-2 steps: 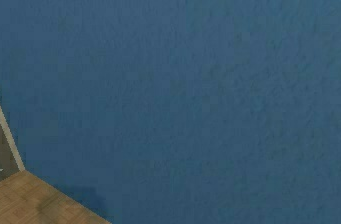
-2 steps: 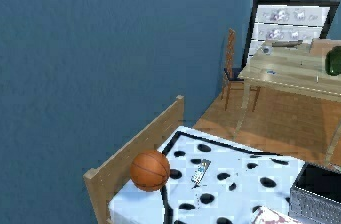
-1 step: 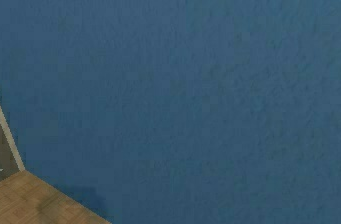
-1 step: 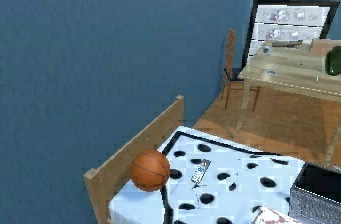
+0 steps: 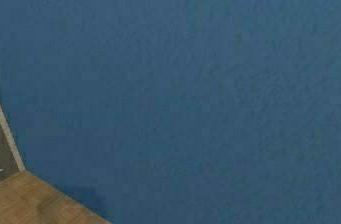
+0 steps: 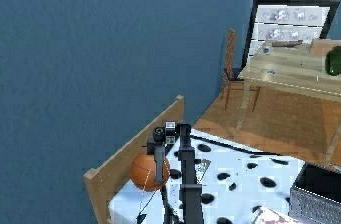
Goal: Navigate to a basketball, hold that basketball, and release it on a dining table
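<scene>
Arm side view: dark arm [image 6: 185,182] seen rising from 6 o'clock edge, gripper [image 6: 159,142] at far end near frame centre. Orange basketball [image 6: 150,172] placed at 7 o'clock from gripper, close by, against wooden headboard [image 6: 113,175] of bed with black-spotted white cover [image 6: 233,175]. Whether ball is held cannot be told; finger state cannot be told either. Wooden table [image 6: 288,68] at 2 o'clock, green object [image 6: 339,59] on it, chair [image 6: 234,62] beside it.

Forward view: blue wall [image 5: 198,100], wood floor [image 5: 38,205] at 7 o'clock.
</scene>
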